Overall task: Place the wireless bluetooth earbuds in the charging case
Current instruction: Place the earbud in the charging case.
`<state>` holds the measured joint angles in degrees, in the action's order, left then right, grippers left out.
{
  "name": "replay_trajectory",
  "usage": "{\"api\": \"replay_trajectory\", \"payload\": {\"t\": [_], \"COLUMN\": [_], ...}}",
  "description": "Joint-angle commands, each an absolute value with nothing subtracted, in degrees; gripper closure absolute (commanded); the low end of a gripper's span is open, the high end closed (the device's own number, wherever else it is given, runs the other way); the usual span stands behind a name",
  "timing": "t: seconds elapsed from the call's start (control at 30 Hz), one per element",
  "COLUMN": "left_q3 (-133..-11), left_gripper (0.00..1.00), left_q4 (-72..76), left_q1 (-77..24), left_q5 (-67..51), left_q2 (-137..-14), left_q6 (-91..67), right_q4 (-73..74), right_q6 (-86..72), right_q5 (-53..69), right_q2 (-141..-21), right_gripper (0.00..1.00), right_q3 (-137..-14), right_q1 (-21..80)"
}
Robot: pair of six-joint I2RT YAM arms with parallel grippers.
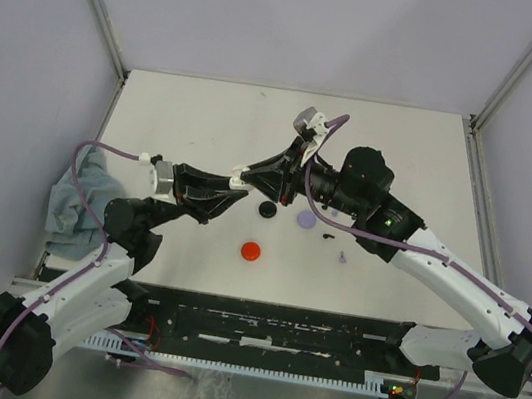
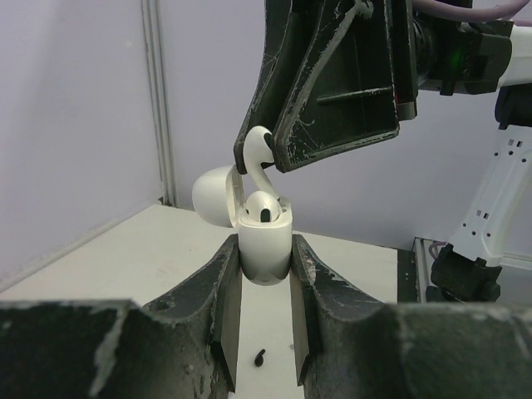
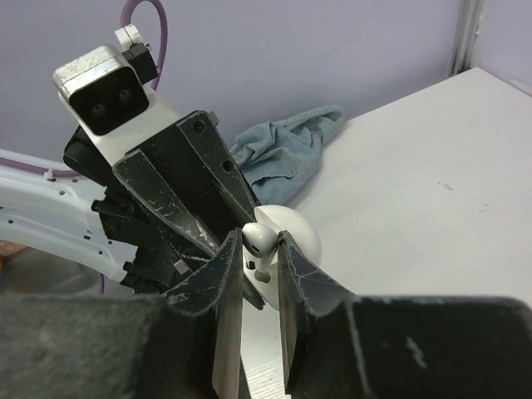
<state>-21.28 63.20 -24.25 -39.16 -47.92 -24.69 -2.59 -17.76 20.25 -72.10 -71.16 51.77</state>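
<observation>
Left gripper (image 2: 265, 259): 1 white case (image 2: 264, 237) | right gripper (image 3: 258, 249): 1 white earbud (image 3: 257, 239)

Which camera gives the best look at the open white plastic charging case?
The left wrist view: the open white plastic charging case sits centred, lid back, one white earbud inside. The right wrist view shows only its rounded lid and part of its body; the top view barely shows it.

The white table (image 1: 206, 129) carries a red round case (image 1: 251, 250), a black round case (image 1: 266, 209), a lavender round case (image 1: 306, 220), a tiny lavender earbud (image 1: 343, 257) and, at its left edge, a crumpled blue cloth (image 1: 79, 195).
</observation>
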Motion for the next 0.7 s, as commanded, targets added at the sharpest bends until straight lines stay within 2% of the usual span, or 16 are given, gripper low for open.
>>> {"api": "replay_trajectory", "payload": {"t": [0.0, 0.47, 0.67], "left_q3": [-23.91, -25.2, -25.19], "left_gripper": [0.97, 0.97, 0.97], "left_q4": [66.41, 62.79, 63.33], "left_q1": [-24.51, -24.51, -24.5], "left_q5": [-38.91, -34.63, -35.25], "left_q2": [-47.56, -47.53, -47.79], "left_q6": [-26.11, -27.03, -27.54], "right_q4": [-5.55, -5.36, -4.41], "right_q6": [-17.57, -17.5, -16.57], "right_q5": [19.51, 22.13, 22.84], "right_q2": [-71.19, -70.21, -70.94], "right_gripper": [0.77, 0.77, 0.71], "right_q3": [-70.76, -68.83, -68.37], "right_q1": [52.17, 52.13, 52.18]}}
